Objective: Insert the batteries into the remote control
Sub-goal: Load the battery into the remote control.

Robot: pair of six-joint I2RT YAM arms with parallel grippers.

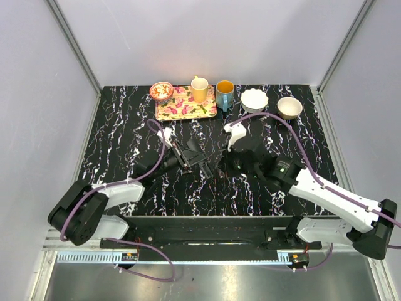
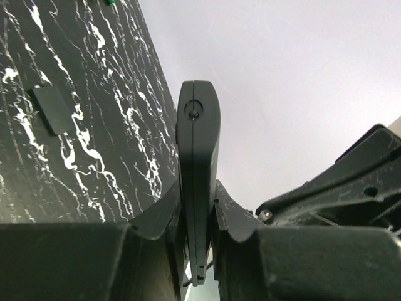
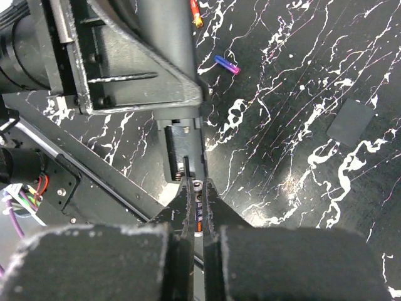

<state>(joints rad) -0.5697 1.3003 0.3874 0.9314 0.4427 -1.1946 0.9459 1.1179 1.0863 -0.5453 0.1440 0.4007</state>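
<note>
My left gripper is shut on the black remote control and holds it edge-on above the table. In the right wrist view the remote's open battery compartment faces my right gripper, which is shut on a battery just at the compartment's near end. My right gripper is close beside the left one in the top view. A loose bluish-purple battery lies on the table beyond, and a red-tipped one shows at the top edge.
A flat black cover plate lies on the marbled table. Along the back stand a floral tray, a red bowl, a yellow mug, a blue mug, a white bowl and a beige bowl.
</note>
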